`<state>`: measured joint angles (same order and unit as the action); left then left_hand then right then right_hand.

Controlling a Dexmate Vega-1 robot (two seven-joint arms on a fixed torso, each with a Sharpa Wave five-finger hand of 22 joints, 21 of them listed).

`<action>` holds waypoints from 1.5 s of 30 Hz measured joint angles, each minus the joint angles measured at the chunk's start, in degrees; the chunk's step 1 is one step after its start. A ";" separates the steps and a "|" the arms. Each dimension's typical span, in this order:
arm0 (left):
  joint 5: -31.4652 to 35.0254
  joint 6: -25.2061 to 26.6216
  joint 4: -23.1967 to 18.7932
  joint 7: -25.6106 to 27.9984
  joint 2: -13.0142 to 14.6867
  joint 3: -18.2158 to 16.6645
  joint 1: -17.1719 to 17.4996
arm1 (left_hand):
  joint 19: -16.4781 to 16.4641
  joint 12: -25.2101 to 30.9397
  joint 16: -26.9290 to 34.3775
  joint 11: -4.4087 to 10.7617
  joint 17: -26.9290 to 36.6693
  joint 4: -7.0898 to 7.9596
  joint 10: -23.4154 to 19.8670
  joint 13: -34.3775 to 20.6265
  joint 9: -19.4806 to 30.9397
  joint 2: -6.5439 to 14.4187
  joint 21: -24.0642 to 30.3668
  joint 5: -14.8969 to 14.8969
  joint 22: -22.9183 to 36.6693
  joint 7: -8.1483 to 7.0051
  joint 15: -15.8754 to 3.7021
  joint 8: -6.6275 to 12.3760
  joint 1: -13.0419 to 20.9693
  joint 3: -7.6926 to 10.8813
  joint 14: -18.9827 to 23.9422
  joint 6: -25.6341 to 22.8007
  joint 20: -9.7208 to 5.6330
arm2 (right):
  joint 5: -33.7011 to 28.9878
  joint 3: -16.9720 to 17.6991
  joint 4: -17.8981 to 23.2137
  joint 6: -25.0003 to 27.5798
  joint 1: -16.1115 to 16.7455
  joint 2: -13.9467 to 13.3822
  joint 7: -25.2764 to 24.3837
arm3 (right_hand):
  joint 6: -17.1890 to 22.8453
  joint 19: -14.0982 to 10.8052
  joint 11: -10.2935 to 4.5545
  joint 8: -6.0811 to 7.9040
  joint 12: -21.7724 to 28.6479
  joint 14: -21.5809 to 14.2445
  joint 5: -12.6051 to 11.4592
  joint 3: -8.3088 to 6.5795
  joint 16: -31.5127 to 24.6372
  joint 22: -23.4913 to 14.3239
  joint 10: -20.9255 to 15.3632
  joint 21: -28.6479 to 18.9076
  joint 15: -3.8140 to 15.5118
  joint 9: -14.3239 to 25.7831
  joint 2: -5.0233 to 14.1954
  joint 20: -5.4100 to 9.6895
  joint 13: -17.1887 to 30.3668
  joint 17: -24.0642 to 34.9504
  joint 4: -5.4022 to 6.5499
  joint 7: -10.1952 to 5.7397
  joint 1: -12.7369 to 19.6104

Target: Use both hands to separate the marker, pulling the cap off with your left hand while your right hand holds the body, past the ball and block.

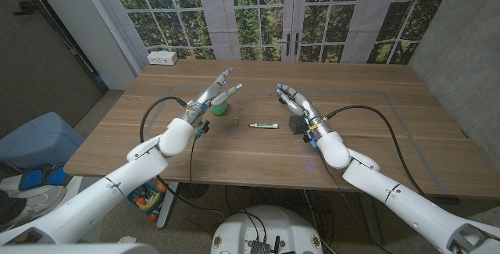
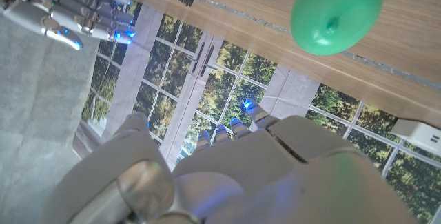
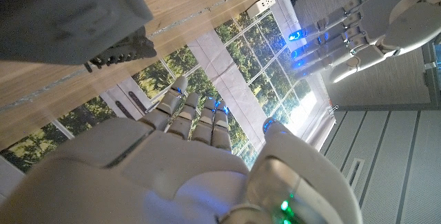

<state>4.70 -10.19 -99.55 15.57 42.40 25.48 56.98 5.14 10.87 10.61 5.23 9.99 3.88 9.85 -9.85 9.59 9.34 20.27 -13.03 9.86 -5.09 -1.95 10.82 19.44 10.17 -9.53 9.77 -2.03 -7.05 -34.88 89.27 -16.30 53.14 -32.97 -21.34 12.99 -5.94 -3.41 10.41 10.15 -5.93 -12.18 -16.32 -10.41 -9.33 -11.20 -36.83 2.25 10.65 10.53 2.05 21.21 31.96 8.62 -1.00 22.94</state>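
One slim white marker (image 1: 263, 125) with green cap, flat between two spread, empty hands (image 1: 216, 91) (image 1: 297, 102).

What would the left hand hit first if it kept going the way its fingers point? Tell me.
Probably nothing on the table. In the head view the left hand is raised, fingers pointing away toward the table's far edge and the windows; the green ball sits under or just beside it, the marker off to its right. Depth is unclear.
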 measured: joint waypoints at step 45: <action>-29.69 -25.41 15.81 -11.21 -12.82 -4.46 0.73 | -9.30 0.39 0.26 0.32 0.03 5.92 -6.65 0.25 0.02 0.69 -2.73 -5.86 -0.12 0.74 0.05 -0.24 -2.32 21.07 6.95 -14.03 -0.12 | 31.01 10.67 -4.18 -12.94 5.58 6.53 11.63 | 1.74 -1.84 1.06 0.66 0.48 -0.96 0.00 -1.98 -0.41 -0.01 -1.50 1.48 -0.11 -0.08 -0.17 0.20 -2.72 -3.24 0.39 1.30 -1.78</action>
<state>-24.98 -35.60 -83.74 4.36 29.58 21.02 57.71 -4.15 11.26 10.87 5.55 10.02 9.80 3.20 -9.60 9.60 10.03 17.54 -18.89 9.74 -4.35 -1.90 10.58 17.12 31.23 -2.58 -4.26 -2.16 23.96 -24.21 85.10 -29.24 58.71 -26.44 -9.71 14.73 -7.78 -2.36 11.08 10.63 -6.89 -12.18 -18.29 -10.81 -9.35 -12.70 -35.34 2.14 10.57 10.36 2.25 18.49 28.71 9.01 0.30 21.17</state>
